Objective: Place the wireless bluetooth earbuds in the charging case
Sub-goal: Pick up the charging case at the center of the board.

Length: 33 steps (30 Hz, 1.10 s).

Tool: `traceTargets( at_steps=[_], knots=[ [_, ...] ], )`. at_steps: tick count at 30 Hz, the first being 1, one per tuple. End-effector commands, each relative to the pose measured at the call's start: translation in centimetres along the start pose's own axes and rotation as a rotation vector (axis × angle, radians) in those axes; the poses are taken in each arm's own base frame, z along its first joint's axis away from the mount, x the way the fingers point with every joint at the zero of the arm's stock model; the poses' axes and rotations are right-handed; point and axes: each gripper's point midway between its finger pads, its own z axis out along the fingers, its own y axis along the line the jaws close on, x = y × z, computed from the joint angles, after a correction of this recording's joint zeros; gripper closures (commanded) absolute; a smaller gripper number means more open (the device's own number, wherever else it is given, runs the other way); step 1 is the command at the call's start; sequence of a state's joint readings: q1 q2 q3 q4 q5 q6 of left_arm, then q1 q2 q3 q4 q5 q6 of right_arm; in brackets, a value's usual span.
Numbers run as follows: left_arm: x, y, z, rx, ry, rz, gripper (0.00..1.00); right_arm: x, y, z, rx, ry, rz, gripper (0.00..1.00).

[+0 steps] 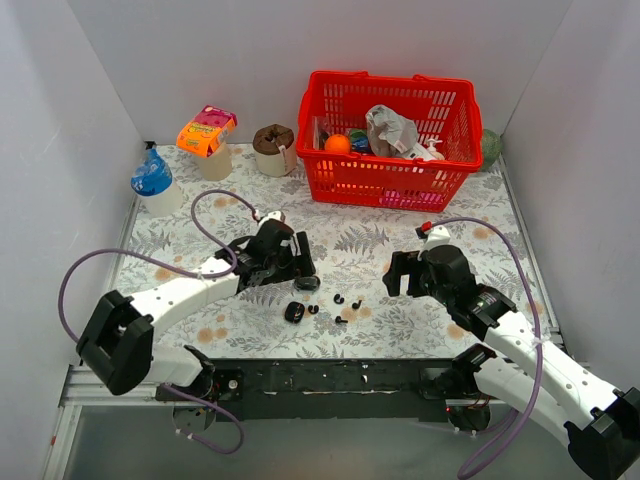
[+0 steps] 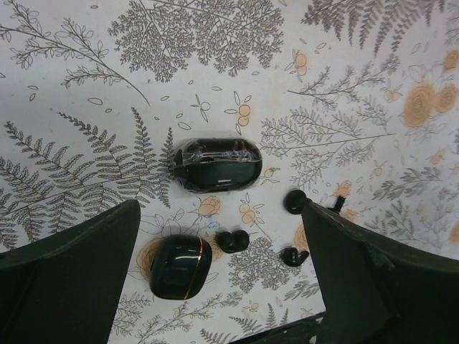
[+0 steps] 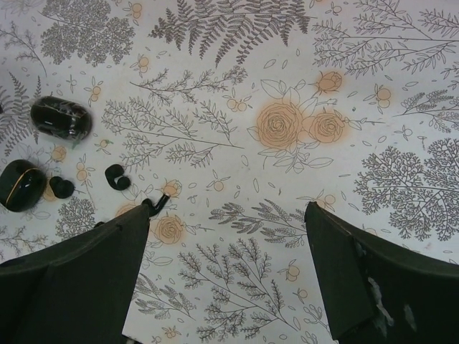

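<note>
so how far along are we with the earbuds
Done: nothing yet. The earbuds lie loose on the tablecloth beside the glossy case and the gold-lined case, both apparently shut. In hand: nothing; the left gripper and right gripper hover open and empty. Left: open a case and seat every bud.

— What is seen on the worktop (image 1: 360,248)?
— Tiny black earbuds (image 1: 340,299) are scattered near the front edge, with a black case (image 1: 294,313) just beside them. A red basket (image 1: 390,140) is set at the back.
</note>
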<state>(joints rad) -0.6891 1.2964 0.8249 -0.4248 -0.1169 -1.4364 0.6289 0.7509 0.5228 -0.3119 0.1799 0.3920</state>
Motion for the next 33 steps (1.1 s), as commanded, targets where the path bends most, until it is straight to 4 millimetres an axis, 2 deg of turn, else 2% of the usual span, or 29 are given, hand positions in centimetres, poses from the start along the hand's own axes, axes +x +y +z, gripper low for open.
traceTargets(
  at_steps=[1,4,11,22,33],
  knots=[
    [0.0,-0.5,1.1,-0.073,-0.015,0.025,0.02,-1.7,0.7,-0.8,-0.018,-0.024,-0.017,0.04],
    [-0.2,-1.3,1.6,-0.084,-0.011,0.042,0.02,-1.8,0.6,-1.0,-0.016,-0.027,-0.024,0.04],
    [0.0,-1.4,2.7,-0.143,0.01,0.075,0.02,-1.6,1.0,-0.9,-0.035,-0.017,-0.02,0.04],
    [2.3,-0.2,4.5,-0.237,0.074,0.145,0.03,-0.9,1.1,-0.7,-0.049,-0.003,-0.009,0.04],
    [3.4,-0.4,5.7,-0.266,0.09,0.148,0.05,-0.3,1.0,-0.7,-0.053,0.005,0.004,0.04]
  ],
)
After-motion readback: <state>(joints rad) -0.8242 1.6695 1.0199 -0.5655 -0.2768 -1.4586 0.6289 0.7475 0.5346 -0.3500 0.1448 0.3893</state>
